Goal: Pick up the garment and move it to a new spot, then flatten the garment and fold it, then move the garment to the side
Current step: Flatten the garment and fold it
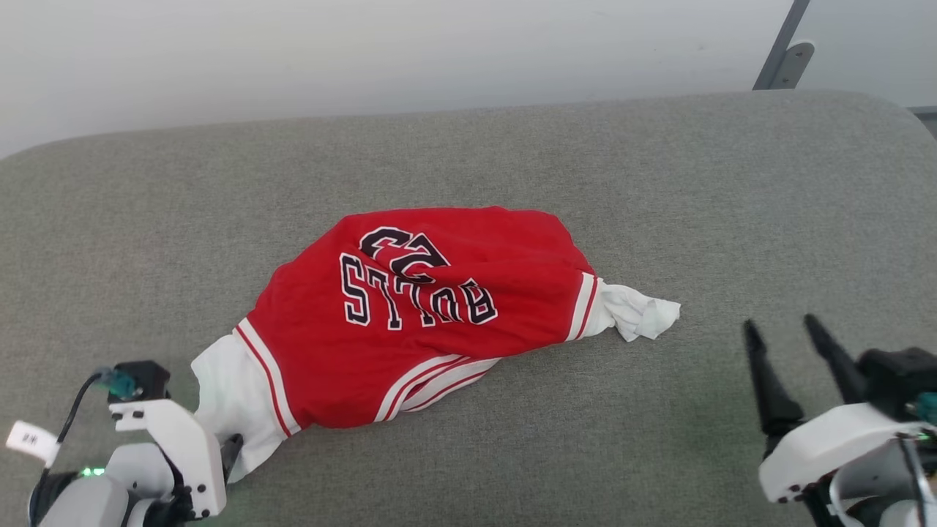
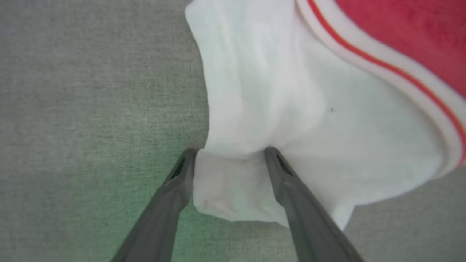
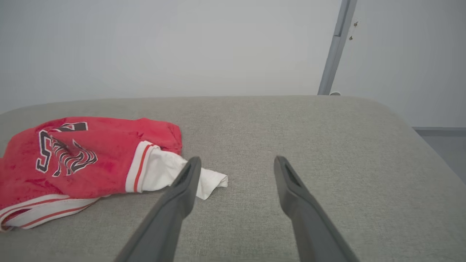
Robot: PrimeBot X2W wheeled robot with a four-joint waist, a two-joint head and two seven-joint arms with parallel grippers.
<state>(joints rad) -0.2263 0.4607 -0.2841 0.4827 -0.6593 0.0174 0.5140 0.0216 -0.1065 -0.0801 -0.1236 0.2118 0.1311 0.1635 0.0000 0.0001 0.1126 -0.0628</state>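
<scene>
Both wide open: left pincer (image 2: 230, 150) astride the garment's (image 1: 410, 315) white sleeve (image 2: 276, 91), right pincer (image 1: 779, 322) beside the garment, not touching.

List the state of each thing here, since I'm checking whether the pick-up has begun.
garment: crumpled in a heap on the grey cushion, print upside down in the head view.
left gripper: open, fingers either side of the end of the white sleeve.
right gripper: open, empty, apart from the garment.
</scene>
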